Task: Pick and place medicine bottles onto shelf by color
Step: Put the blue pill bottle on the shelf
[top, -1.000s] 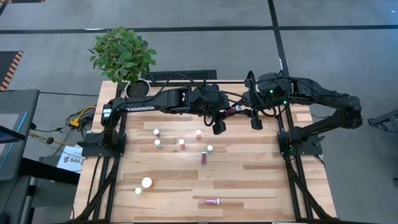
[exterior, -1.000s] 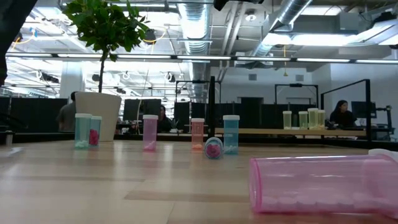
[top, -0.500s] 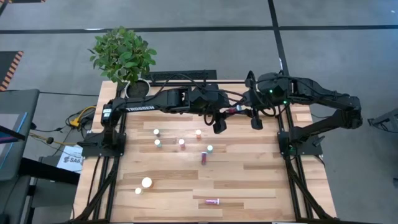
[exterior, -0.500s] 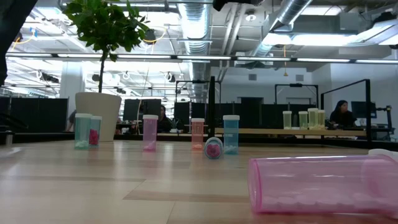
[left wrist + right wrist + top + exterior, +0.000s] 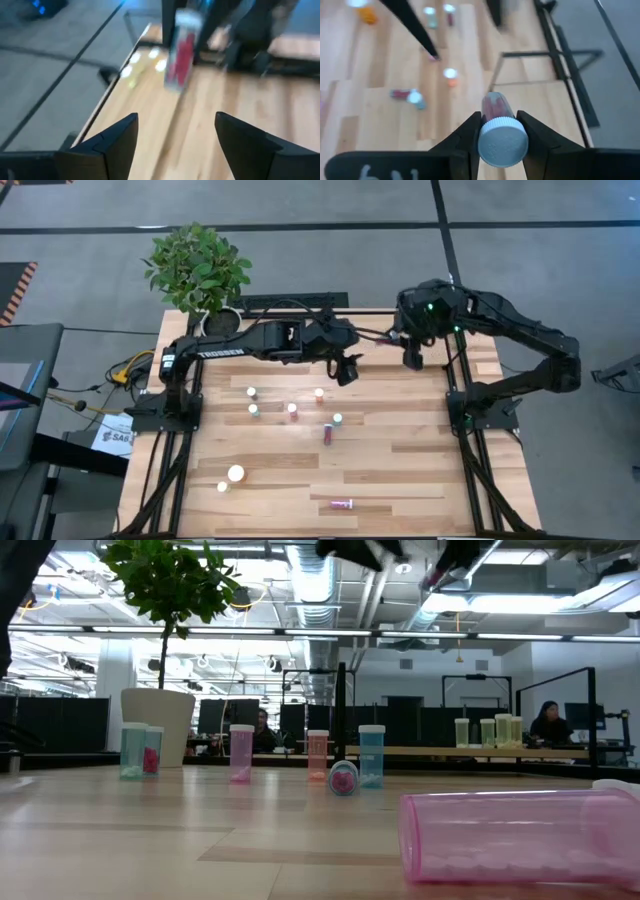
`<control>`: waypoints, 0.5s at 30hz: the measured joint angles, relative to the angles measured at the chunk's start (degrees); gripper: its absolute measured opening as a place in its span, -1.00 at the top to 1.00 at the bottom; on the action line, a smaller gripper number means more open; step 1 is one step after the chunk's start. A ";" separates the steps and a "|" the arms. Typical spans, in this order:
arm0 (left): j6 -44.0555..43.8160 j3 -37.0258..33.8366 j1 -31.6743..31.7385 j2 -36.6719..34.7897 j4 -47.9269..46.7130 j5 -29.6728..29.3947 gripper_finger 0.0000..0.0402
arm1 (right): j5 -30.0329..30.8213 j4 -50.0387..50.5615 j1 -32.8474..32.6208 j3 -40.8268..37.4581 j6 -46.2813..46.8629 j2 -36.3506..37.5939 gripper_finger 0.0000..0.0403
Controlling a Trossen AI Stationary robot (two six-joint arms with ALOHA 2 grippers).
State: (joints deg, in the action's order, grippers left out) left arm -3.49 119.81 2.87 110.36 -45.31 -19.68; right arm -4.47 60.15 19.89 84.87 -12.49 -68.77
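Left claw (image 5: 349,370) now released and drawn back — right claw (image 5: 501,131) alone grasping red bottle (image 5: 501,135)

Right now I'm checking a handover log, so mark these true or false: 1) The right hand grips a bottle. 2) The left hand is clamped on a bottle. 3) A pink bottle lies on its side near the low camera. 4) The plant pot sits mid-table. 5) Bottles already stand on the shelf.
1) True: the right hand is shut on a white-capped red bottle.
2) False: the left hand is open and holds nothing.
3) True: the pink bottle lies flat.
4) False: the plant pot is at the table's far left corner.
5) True: pale bottles stand on the shelf.
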 joint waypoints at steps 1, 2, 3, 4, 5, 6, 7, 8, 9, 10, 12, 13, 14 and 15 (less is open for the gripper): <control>-0.40 0.00 0.00 -0.28 -1.72 -1.22 -0.26 | 0.00 0.12 1.43 -0.01 -0.18 -0.12 0.39; -0.74 0.04 0.01 -0.56 -2.85 -2.27 -0.26 | 0.00 -0.17 2.78 0.02 -0.42 -0.48 0.39; -0.93 0.04 0.04 -0.98 -5.15 -3.46 -0.26 | 0.00 -0.50 4.00 0.05 -0.39 -0.81 0.39; -1.08 0.04 0.13 -1.26 -7.94 -4.82 -0.26 | 0.00 -0.36 5.38 0.03 -0.30 -1.36 0.39; -1.13 0.11 0.13 -1.34 -9.55 -6.26 -0.26 | 0.00 -0.23 6.85 0.03 -0.13 -2.14 0.39; -1.13 0.46 0.23 -1.45 -11.63 -7.57 -0.26 | 0.00 -0.40 8.15 0.03 0.24 -2.90 0.38; -1.13 0.55 0.37 -1.63 -14.47 -8.89 -0.26 | -0.02 -0.39 9.44 0.03 0.37 -3.80 0.38; -1.27 0.80 0.49 -1.74 -17.07 -10.13 -0.26 | 0.02 -0.38 10.66 0.03 0.43 -4.82 0.37; -1.72 1.29 0.75 -1.74 -18.89 -11.08 -0.26 | 0.02 -0.47 11.81 0.03 0.47 -6.03 0.37; -2.23 1.64 1.09 -1.76 -20.67 -11.54 -0.26 | 0.07 -0.53 13.08 0.03 0.48 -7.41 0.37; -3.56 2.15 1.76 -1.83 -25.05 -11.71 -0.26 | 0.07 -0.47 15.33 -0.01 0.68 -10.33 0.37; -4.18 2.25 2.16 -1.83 -26.47 -11.67 -0.26 | 0.06 -0.58 16.28 -0.01 1.31 -11.80 0.38; -4.73 2.27 2.61 -1.83 -27.61 -11.70 -0.26 | 0.04 -0.64 17.29 -0.01 2.10 -13.26 0.38; -5.16 2.28 3.03 -1.83 -28.99 -11.81 -0.26 | 0.04 -0.60 18.39 -0.01 2.89 -14.76 0.38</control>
State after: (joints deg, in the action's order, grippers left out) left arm -8.65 122.09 5.91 108.53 -74.30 -31.48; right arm -4.43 59.55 38.28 84.86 -9.59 -83.53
